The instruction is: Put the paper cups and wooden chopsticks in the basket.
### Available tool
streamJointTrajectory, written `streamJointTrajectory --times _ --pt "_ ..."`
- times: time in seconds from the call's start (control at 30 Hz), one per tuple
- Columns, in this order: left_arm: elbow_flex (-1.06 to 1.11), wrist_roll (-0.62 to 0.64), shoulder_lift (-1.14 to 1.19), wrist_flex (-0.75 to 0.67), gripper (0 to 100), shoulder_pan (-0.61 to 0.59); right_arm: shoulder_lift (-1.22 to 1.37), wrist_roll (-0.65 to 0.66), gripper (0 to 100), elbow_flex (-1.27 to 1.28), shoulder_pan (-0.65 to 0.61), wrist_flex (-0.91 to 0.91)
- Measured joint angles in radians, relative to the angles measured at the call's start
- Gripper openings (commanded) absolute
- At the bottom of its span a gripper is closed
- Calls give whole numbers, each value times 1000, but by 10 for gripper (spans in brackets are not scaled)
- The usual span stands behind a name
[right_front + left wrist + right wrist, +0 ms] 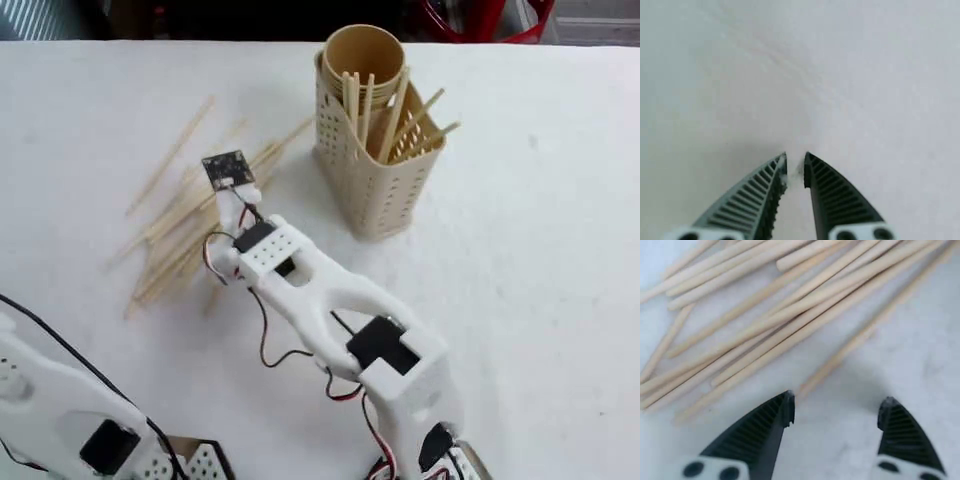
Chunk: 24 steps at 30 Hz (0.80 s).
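My right end effector (pixel 837 411) is apart over the loose wooden chopsticks (pixel 820 292) on the tabletop's (pixel 540 300) left part. My left end effector (pixel 795 162) is nearly together. Paper cups (pixel 363 55) sit in the basket (pixel 375 195).

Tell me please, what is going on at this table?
The right gripper hangs open just above a pile of loose wooden chopsticks on the table, holding nothing. The basket already holds at least one paper cup and several chopsticks. The left gripper is over bare table, its fingers almost together and empty.
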Motion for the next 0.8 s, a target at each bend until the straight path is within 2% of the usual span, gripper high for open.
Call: streamJointTrajectory --times 0.07,0.1,0.27,0.5,0.6,0.8 --pt "0 0 0 15 85 18 14 0 31 -20 6 31" --pt "0 0 0 25 85 26 15 0 26 -31 15 52" --pt "0 0 0 41 85 51 37 0 80 -95 57 123" --pt "0 0 0 41 84 49 46 0 224 -196 26 213" --pt "0 0 0 41 84 57 64 0 212 -250 -15 229" --pt "0 0 0 41 84 58 146 0 202 -308 -12 230"
